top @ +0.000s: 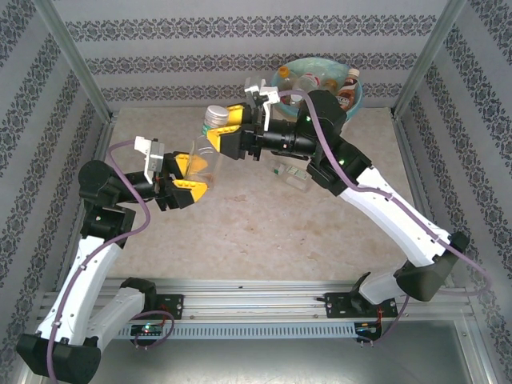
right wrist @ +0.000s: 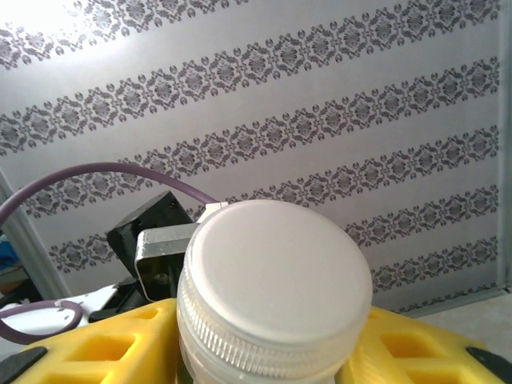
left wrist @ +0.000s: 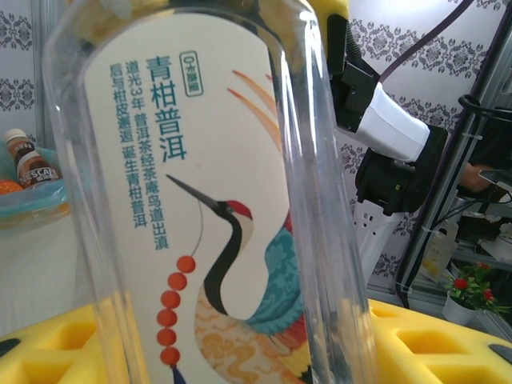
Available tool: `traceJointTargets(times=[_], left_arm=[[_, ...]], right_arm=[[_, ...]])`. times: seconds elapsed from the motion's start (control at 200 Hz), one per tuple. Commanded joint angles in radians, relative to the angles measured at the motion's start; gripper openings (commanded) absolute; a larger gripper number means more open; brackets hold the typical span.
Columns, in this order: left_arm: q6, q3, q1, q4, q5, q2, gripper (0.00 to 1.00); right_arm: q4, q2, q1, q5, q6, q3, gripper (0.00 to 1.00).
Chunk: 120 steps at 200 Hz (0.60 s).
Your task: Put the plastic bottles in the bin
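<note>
- Your left pincer (top: 190,176) is clamped on the lower body of the crane-label bottle (top: 204,160). In its wrist view the clear bottle (left wrist: 208,200) stands upright between the yellow fingers (left wrist: 48,352), very close to the lens.
- Your right pincer (top: 218,132) sits higher on that same bottle. In its wrist view the yellow fingers (right wrist: 120,344) flank the neck just under the white cap (right wrist: 276,272). You cannot tell whether they press on it or only sit against it.
- The bottle is off the tabletop (top: 264,232), between the two pincers, with the left one below and the right one above.
- The bin (top: 280,78) stands behind the right pincer, at the far wall. It already contains several bottles, among them a brown bottle (top: 350,86) with a whitish cap.
- From the left pincer the bin rim (left wrist: 32,204) shows to the left of the held bottle, with the brown bottle (left wrist: 28,164) inside it.
- The right arm (top: 360,184) runs from the pincer back past the near side of the bin. Its wrist and purple cable lie between the held bottle and the bin's rim.
- A loose bottle (top: 290,174) lies on its side on the tabletop, under the right arm and behind its pincer, apart from both pincers.
- Patterned walls (top: 240,48) close in the tabletop. A potted plant (left wrist: 468,288) with red flowers stands outside, far to the right of the left pincer.
</note>
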State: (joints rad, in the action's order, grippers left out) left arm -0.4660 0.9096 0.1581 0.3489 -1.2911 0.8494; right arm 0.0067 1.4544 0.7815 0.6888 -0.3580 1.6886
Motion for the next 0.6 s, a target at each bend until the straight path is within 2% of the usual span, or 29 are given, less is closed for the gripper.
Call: traceJointTargets(times=[0.0,0.06,0.115,0.145,0.2,0.29,0.345,0.51,0.595], left_arm=[[0.002,0.007,0.019,0.047,-0.054,0.005,0.51],[0.003,0.006,0.022,0.05,-0.059,0.009,0.51],[0.004,0.008,0.023,0.05,-0.067,0.015,0.51],[0.003,0.008,0.021,0.051,-0.069,0.017,0.51],[0.009,0.006,0.023,0.048,-0.072,0.019,0.51],[0.01,0.001,0.024,0.051,-0.073,0.023,0.51],[0.008,-0.005,0.024,0.057,-0.073,0.023,0.51],[0.007,-0.013,0.026,0.066,-0.069,0.022,0.52],[0.01,-0.02,0.025,0.077,-0.063,0.019,0.59]], right_arm=[[0.088,0.02,0.009,0.07,-0.045,0.022,0.47],[0.094,0.023,0.01,0.086,-0.05,0.02,0.43],[0.097,0.023,0.011,0.086,-0.053,0.016,0.44],[0.102,0.02,0.011,0.086,-0.054,0.012,0.48],[0.11,0.018,0.011,0.091,-0.055,0.006,0.67],[0.112,0.012,0.009,0.078,-0.049,-0.005,0.67],[0.117,0.011,0.01,0.072,-0.05,-0.011,0.64],[0.116,0.002,0.004,0.052,-0.047,-0.02,0.42],[0.114,-0.012,-0.004,0.019,-0.035,-0.037,0.32]])
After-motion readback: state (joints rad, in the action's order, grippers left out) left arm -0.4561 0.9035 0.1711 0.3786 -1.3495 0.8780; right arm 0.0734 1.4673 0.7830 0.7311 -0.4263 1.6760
